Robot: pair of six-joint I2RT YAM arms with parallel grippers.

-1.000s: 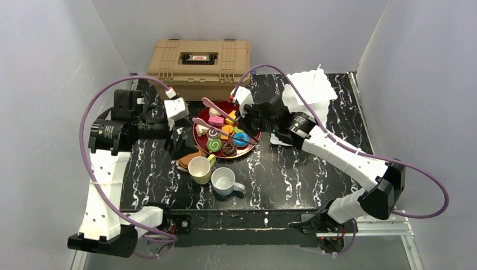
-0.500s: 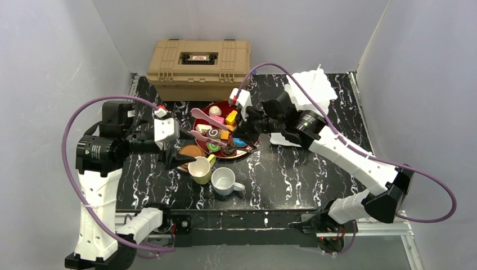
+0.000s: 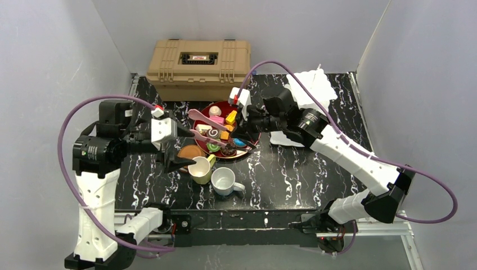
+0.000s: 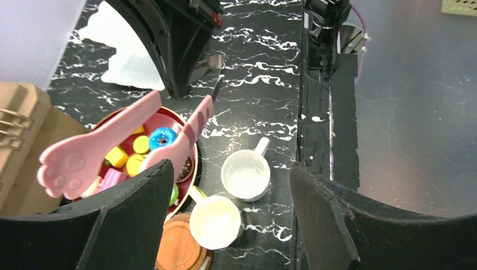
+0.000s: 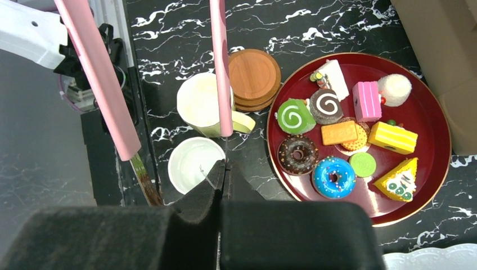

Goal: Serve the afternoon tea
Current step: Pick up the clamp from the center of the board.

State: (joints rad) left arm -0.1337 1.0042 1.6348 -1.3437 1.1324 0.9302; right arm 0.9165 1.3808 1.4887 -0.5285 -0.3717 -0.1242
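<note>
Two mugs stand near the front of the tabletop [image 3: 292, 169] in the top view: a yellow mug [image 3: 199, 170] at 7 o'clock of the red tray [image 3: 247, 147] and a white mug [image 3: 224, 181] at its 6 o'clock. Stacked coasters [image 3: 191, 152] lie at the tray's 8 o'clock, just beside the yellow mug. Pastries [image 3: 219, 135] fill the tray. A toolbox [image 3: 199, 61] sits at its 11 o'clock. The left gripper [image 3: 183, 163] hangs at the coasters' left edge. The right gripper [image 3: 243, 121], at the tray's 3 o'clock, holds pink tongs [image 3: 202, 115] out over the pastries.

From the left wrist, the jaws stand wide with nothing between them. Both mugs and the coasters lie below.

From the right wrist, the jaws are pressed together on the tongs' end, and the pink arms reach toward 11 and 12 o'clock. The tray lies at 3 o'clock.
</note>
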